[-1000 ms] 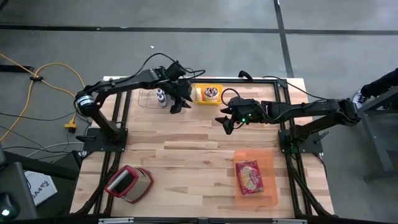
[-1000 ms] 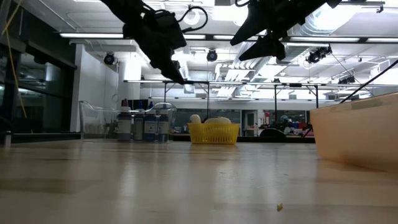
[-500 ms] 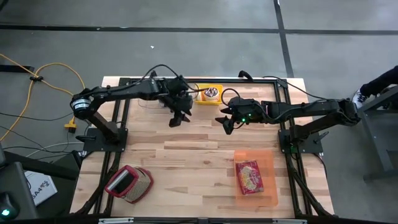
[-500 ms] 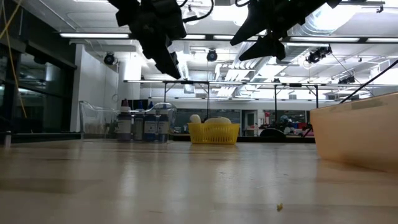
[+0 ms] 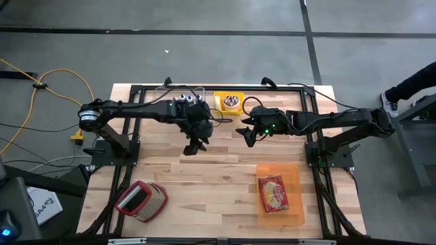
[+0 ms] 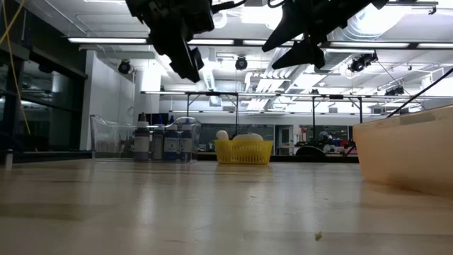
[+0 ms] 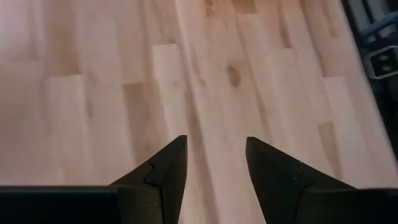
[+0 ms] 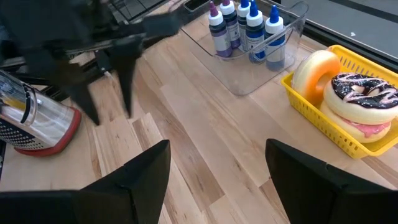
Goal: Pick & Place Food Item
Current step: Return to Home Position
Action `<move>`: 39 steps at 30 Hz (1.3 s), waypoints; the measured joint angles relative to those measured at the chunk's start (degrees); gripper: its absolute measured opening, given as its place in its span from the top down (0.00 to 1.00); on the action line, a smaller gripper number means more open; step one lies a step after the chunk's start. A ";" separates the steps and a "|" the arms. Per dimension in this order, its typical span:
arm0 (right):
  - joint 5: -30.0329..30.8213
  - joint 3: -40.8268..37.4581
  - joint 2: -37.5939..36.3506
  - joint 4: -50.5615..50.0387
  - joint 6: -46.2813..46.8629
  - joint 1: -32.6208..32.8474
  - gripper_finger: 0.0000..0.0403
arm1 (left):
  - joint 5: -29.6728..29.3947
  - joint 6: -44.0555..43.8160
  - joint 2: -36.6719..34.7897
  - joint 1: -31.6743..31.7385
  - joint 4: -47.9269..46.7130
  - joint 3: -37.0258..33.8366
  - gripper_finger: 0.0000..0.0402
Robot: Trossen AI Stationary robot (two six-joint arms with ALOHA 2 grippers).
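The yellow bin [image 5: 228, 102] sits at the back edge of the table [image 5: 218, 167], near the middle, with its long axis running left to right along that edge. In the right wrist view it holds 3 donuts. A tan donut [image 8: 313, 71] stands on edge at the end nearer the squeeze bottles [image 8: 245, 25]. A dark-iced donut [image 8: 364, 90] lies flat, hole upward, on top of a pink donut [image 8: 360, 124]. The bottles stand in a clear tray [image 5: 169, 103] just beside the bin on its left.

The left gripper [image 5: 193, 148] hangs above bare wood forward of the bin and to its left, well apart from it. Its fingers are spread with nothing between them, and its wrist view shows only planks. The right gripper [image 5: 246, 136] hovers forward of the bin and slightly to its right, the nearer of the 2. Its fingers are also parted and empty, and they point toward the bin and the bottles.

With the donuts inside and both grippers empty, placing looks finished. What remains is drawing the arms back, and neither gripper seems to have the bin or tray in its way.

An orange bin [image 5: 279, 190] holding a red packet and a grater [image 5: 142, 201] lie near the front edge.
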 joint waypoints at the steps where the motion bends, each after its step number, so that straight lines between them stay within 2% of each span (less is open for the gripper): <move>1: 0.01 0.00 0.00 0.00 0.00 0.01 0.38 | 0.72 -0.53 0.00 -0.36 -0.32 0.01 0.61; 6: -0.01 0.00 0.00 0.00 0.00 -0.01 0.38 | 3.04 -2.09 0.00 -0.80 0.52 0.00 0.61; 11: -0.01 0.00 0.00 0.00 0.00 0.01 0.38 | 3.55 -5.67 -1.19 0.84 7.62 -3.18 0.61; 19: -0.01 0.00 0.00 0.37 0.00 0.01 0.38 | 4.16 -11.09 -10.41 4.48 27.05 -19.77 0.61; 24: -0.01 0.00 0.00 0.37 0.00 0.00 0.38 | 3.48 -11.33 -15.32 5.37 36.48 -28.56 0.61; 34: -0.01 0.00 0.00 0.48 0.00 0.01 0.38 | 2.72 -13.24 -21.91 6.91 54.33 -41.92 0.61; 39: 0.01 0.00 0.00 0.50 0.00 -0.01 0.38 | 1.06 -15.07 -26.18 8.23 60.41 -48.75 0.61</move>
